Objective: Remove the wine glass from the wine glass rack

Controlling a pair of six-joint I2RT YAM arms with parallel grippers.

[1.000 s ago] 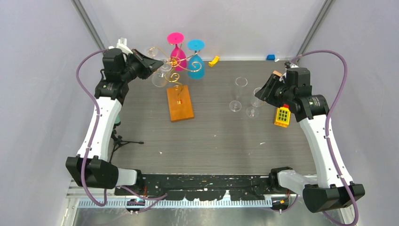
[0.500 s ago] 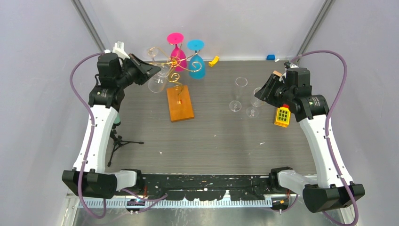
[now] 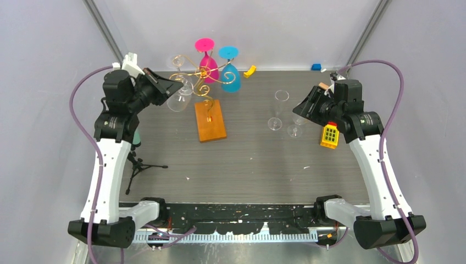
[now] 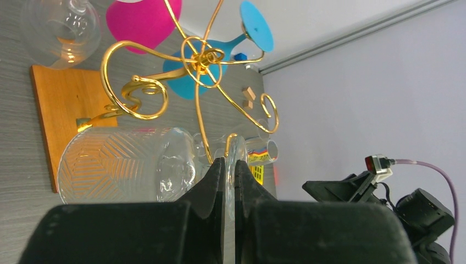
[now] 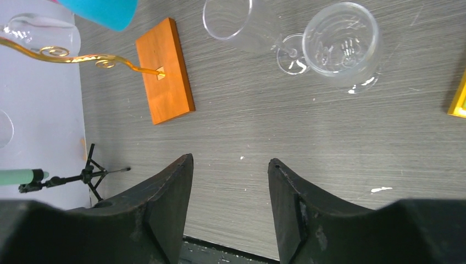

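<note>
**Left arm.** The left fingers (image 4: 211,190) are closed on the foot of a clear wine glass (image 4: 123,165). In the left wrist view the foot's disc shows edge-on between them. The glass is held upside down, with its patterned bowl hanging below the fingers. From above, the wine glass (image 3: 178,100) sits just left of the rack (image 3: 204,77), below its left spiral arm and left of the orange base (image 3: 210,121). A gold wire of the rack (image 4: 200,60) crosses in front of the stem in the wrist view; whether the two touch cannot be told. **Rack.** It stands left of centre on the far part of the desk (image 3: 247,165). A pink glass (image 3: 206,58) and a blue glass (image 3: 229,74) hang on its far side, foot up, and another clear glass (image 4: 60,27) hangs on it as well. **Right arm.** The right fingers (image 5: 170,203) are spread apart and grip nothing, above the right of the desk. Just beyond them two clear glasses (image 5: 343,44) (image 5: 242,22) stand upright side by side, with a yellow toy (image 3: 329,135) just to their right. A small tripod (image 3: 140,165) lies near the left edge.
</note>
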